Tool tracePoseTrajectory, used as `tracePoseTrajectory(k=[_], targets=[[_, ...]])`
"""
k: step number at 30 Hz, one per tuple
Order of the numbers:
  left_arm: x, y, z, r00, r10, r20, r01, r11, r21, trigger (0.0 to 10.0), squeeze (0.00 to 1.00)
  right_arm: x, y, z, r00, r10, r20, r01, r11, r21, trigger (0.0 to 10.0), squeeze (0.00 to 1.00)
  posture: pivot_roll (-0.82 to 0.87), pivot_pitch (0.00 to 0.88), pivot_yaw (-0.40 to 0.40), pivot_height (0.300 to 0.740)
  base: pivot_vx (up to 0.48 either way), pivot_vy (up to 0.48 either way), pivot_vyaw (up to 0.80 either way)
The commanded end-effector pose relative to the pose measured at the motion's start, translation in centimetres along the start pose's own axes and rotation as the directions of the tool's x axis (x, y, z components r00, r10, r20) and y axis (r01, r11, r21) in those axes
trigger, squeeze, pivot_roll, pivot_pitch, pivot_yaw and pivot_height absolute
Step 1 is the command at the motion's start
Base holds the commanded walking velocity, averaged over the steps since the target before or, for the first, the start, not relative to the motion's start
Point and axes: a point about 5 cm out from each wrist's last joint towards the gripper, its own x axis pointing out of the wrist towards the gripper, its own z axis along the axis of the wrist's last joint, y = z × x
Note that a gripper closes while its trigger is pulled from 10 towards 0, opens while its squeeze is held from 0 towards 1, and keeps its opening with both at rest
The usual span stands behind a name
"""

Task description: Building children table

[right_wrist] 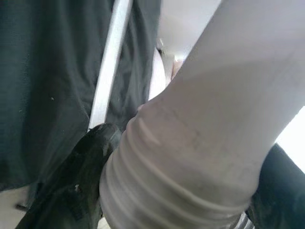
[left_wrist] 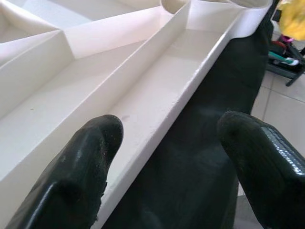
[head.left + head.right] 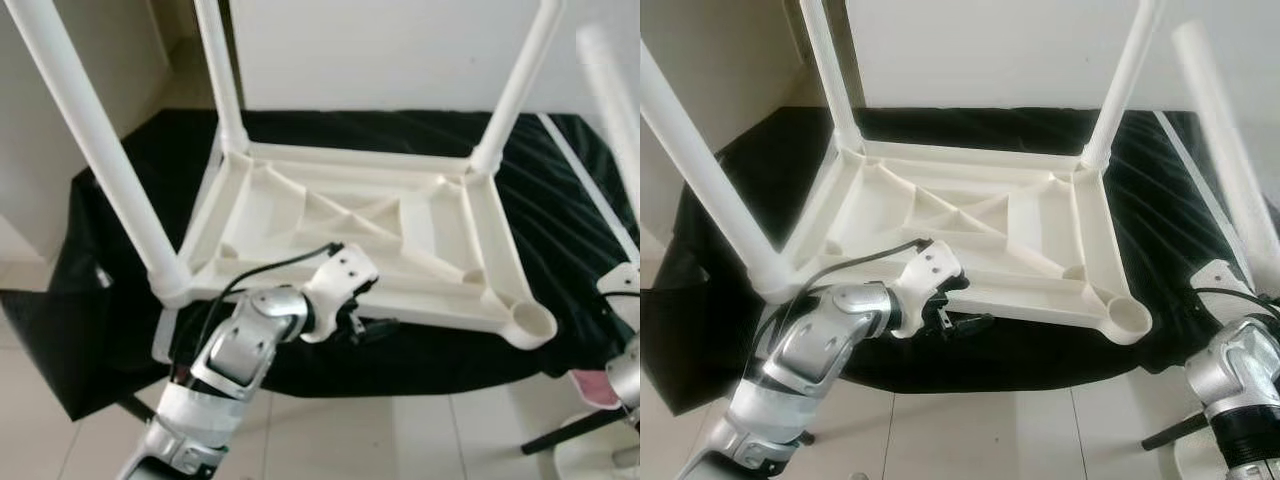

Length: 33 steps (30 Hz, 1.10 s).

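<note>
A white plastic children's table [image 3: 350,225] lies upside down on a black cloth. Three white legs stand screwed into its corners: front left [image 3: 95,140], back left [image 3: 222,70] and back right [image 3: 515,85]. The front right socket [image 3: 533,322] is empty. My left gripper [image 3: 375,325] is open at the table's front rim [image 2: 157,114], one finger [image 2: 90,148] over the frame and the other finger [image 2: 259,148] over the cloth. My right gripper [image 1: 186,162] is shut on the threaded end of the fourth leg [image 3: 1225,150], held nearly upright at the right, beside the table.
The black cloth [image 3: 120,260] covers a low support and hangs over its front edge. A thin white rod [image 3: 590,190] lies on the cloth at the right. Pale floor tiles [image 3: 400,430] are in front, with pink and yellow items [image 3: 590,385] at the lower right.
</note>
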Motion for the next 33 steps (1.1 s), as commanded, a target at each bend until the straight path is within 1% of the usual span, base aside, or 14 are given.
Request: tracePoseTrajectory(k=[1,8,13,14,15,16,17,19,20,21,22,24,28,33], targets=[[-0.2,0.3,-0.1,0.998,0.059,-0.009,-0.059,0.998,-0.008,10.0,0.0,-0.4,0.1,0.1,0.999,0.03,0.012,-0.03,0.998,-0.052,10.0,0.0,-0.09,0.034,-0.027,0.74,0.0,0.0,0.0],[-0.3,0.4,0.0,0.998,0.069,-0.009,-0.069,0.998,-0.011,10.0,0.0,-0.4,0.3,-0.4,0.994,0.112,-0.016,-0.113,0.984,-0.137,10.0,0.0,-0.09,0.03,-0.032,0.74,0.0,0.0,0.0],[-0.4,0.3,0.0,0.997,0.072,-0.007,-0.072,0.997,-0.015,10.0,0.0,-0.8,1.4,-0.9,0.987,0.154,-0.045,-0.155,0.987,-0.034,10.0,0.0,-0.09,0.033,-0.033,0.74,0.0,0.0,0.0],[-0.5,0.3,0.0,0.997,0.074,-0.007,-0.074,0.997,-0.015,10.0,0.0,-1.1,2.4,-0.9,0.973,0.222,-0.058,-0.22,0.975,0.043,10.0,0.0,-0.09,0.035,-0.031,0.74,0.0,0.0,0.0],[-0.5,0.3,0.0,0.997,0.074,-0.007,-0.074,0.997,-0.015,10.0,0.0,-1.1,2.4,-0.9,0.973,0.222,-0.058,-0.22,0.975,0.043,10.0,0.0,-0.09,0.035,-0.031,0.74,0.0,0.0,0.0],[-0.5,0.4,0.0,0.997,0.076,-0.007,-0.076,0.997,-0.015,10.0,0.0,-1.4,3.1,-0.7,0.959,0.28,-0.053,-0.273,0.955,0.115,10.0,0.0,-0.09,0.038,-0.029,0.74,0.0,0.0,0.0],[-0.6,0.4,0.1,0.997,0.078,-0.006,-0.078,0.997,-0.017,10.0,0.0,-1.9,4.1,-0.3,0.934,0.355,-0.036,-0.339,0.915,0.219,10.0,0.0,-0.09,0.039,-0.028,0.74,0.0,0.0,0.0],[-0.7,0.5,0.1,0.997,0.081,-0.005,-0.081,0.997,-0.018,10.0,0.0,-2.5,4.9,0.1,0.909,0.416,-0.012,-0.392,0.865,0.312,10.0,0.0,-0.09,0.039,-0.027,0.74,0.0,0.0,0.0],[-0.7,0.5,0.1,0.997,0.081,-0.005,-0.081,0.997,-0.018,10.0,0.0,-2.5,4.9,0.1,0.909,0.416,-0.012,-0.392,0.865,0.312,10.0,0.0,-0.09,0.039,-0.027,0.74,0.0,0.0,0.0],[-0.7,0.5,0.1,0.997,0.082,-0.005,-0.082,0.996,-0.018,10.0,0.0,-2.9,5.7,0.3,0.883,0.47,-0.003,-0.439,0.827,0.35,10.0,0.0,-0.09,0.044,-0.023,0.74,0.0,0.0,0.0],[-0.7,0.5,0.1,0.997,0.082,-0.005,-0.082,0.996,-0.018,10.0,0.0,-2.9,5.7,0.3,0.883,0.47,-0.003,-0.439,0.827,0.35,10.0,0.0,-0.09,0.044,-0.023,0.74,0.0,0.0,0.0],[-0.7,0.6,0.2,0.997,0.083,-0.005,-0.083,0.996,-0.018,10.0,0.0,-3.1,6.1,0.3,0.86,0.509,0.0,-0.472,0.797,0.377,10.0,0.0,-0.09,0.046,-0.021,0.74,0.0,0.0,0.0],[-0.7,0.6,0.3,0.996,0.084,-0.004,-0.084,0.996,-0.018,10.0,0.0,-3.0,5.9,0.3,0.851,0.524,0.011,-0.485,0.779,0.398,10.0,0.0,-0.09,0.049,-0.022,0.74,0.0,0.0,0.0],[-0.7,0.7,0.5,0.996,0.09,0.005,-0.09,0.996,-0.022,10.0,0.0,-2.6,5.0,0.4,0.84,0.539,0.054,-0.523,0.78,0.344,10.0,0.0,-0.09,0.052,-0.026,0.74,0.0,0.0,0.0]])
